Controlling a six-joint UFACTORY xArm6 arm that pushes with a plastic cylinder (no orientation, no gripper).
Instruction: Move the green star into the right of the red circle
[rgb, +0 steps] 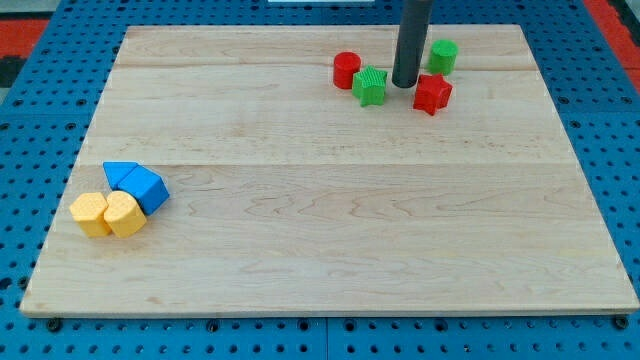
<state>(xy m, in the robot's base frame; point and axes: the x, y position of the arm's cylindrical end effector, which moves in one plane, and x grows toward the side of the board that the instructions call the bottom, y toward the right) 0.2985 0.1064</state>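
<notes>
The green star (370, 86) lies near the view's top, just right of and slightly below the red circle (346, 70), almost touching it. My tip (404, 83) rests on the board just right of the green star, between it and a red star (432, 94). A green block (443, 56), shape unclear, sits up and right of my tip.
The wooden board (330, 230) lies on a blue pegboard. At the view's left, two blue blocks (137, 184) touch two yellow blocks (108, 213) in a cluster.
</notes>
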